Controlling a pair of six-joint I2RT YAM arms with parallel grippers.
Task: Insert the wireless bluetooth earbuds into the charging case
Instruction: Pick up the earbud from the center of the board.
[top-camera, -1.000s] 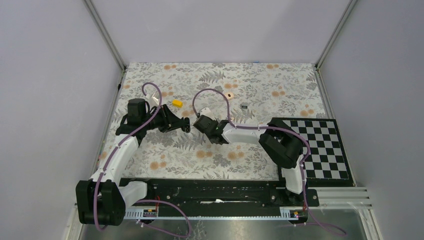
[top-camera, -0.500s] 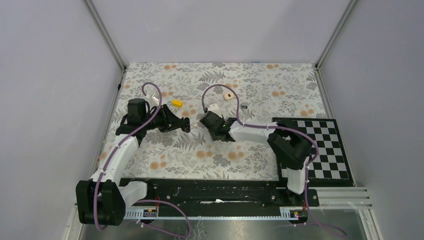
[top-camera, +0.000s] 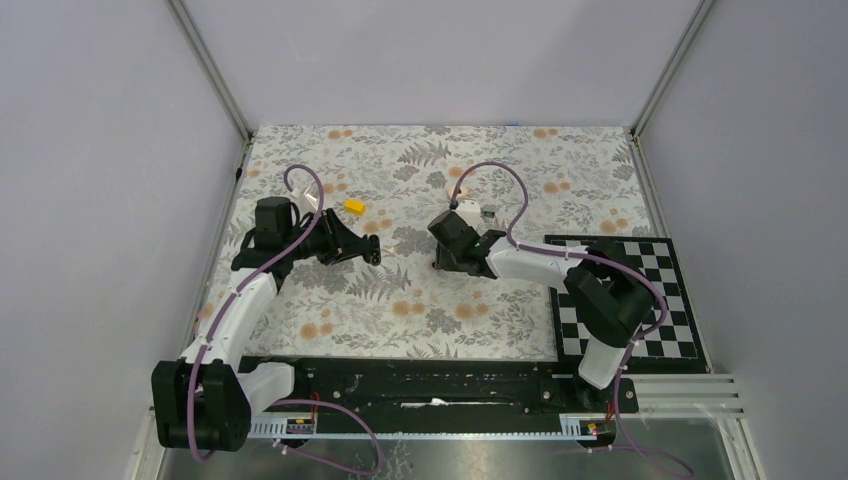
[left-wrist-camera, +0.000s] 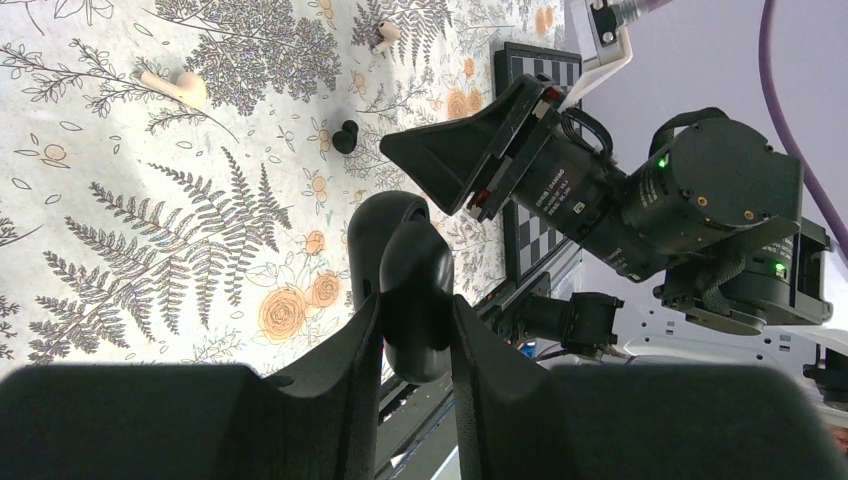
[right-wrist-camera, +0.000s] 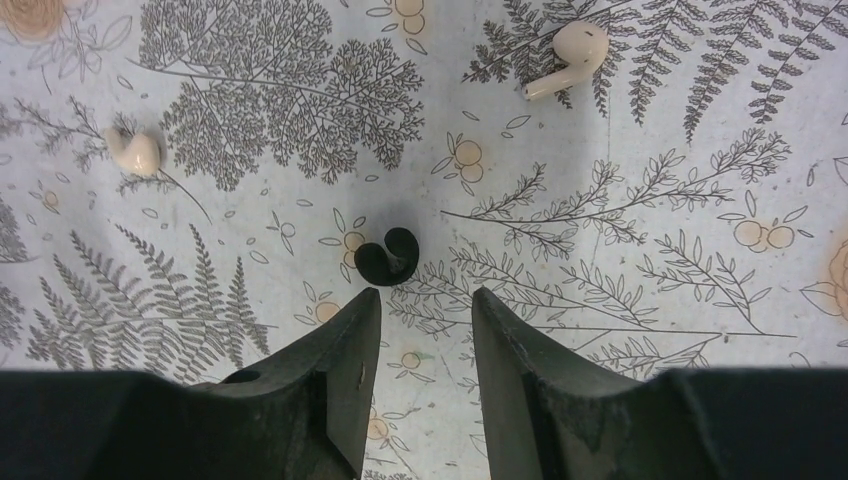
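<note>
One small black bean-shaped earbud (right-wrist-camera: 387, 257) is in view. There is one glossy black pebble-shaped charging case (left-wrist-camera: 415, 280). Two cream-white plastic earbuds (right-wrist-camera: 565, 55) (right-wrist-camera: 133, 152) show, along with one little yellow block (top-camera: 354, 206) and one black-and-white checkerboard mat (top-camera: 670, 270).

Blk glossy case (left-wrist-camera: 414, 305) open, pinched in L jaws; 1 blk earbud (right-wrist-camera: 387, 257) lying on cloth (right-wrist-camera: 650, 330)

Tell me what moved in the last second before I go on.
The right arm swung rightward, away from the left arm, and its jaws now hang apart just short of a black earbud. No grab or release shows. The left arm stayed put, jaws shut on the case.
</note>
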